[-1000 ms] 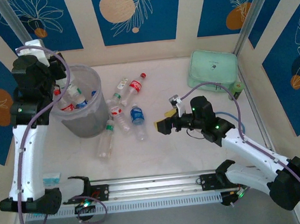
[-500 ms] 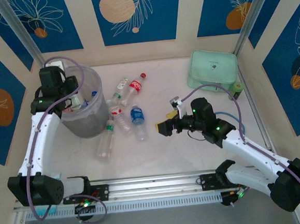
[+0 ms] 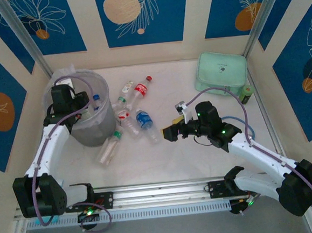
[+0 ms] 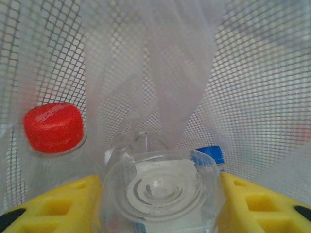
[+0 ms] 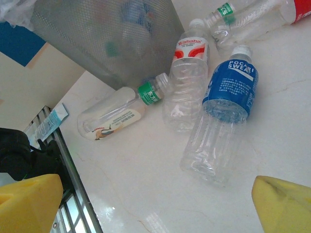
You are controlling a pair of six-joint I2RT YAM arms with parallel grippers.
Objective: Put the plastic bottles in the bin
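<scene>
While my left claw (image 4: 158,194) is gripping a clear plastic bottle (image 4: 160,182) inside the round grey mesh bin (image 3: 100,129), my right claw (image 3: 169,132) is hovering open near loose bottles (image 3: 144,120) lying on the white surface (image 3: 165,161) between blue-patterned walls (image 3: 137,15).

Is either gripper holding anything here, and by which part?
The left gripper grips a clear bottle by its sides near the base, inside the bin. The right gripper is open and empty.

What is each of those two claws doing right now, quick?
Left gripper: closed on a clear plastic bottle, inside the bin.
Right gripper: open, holding nothing.
</scene>
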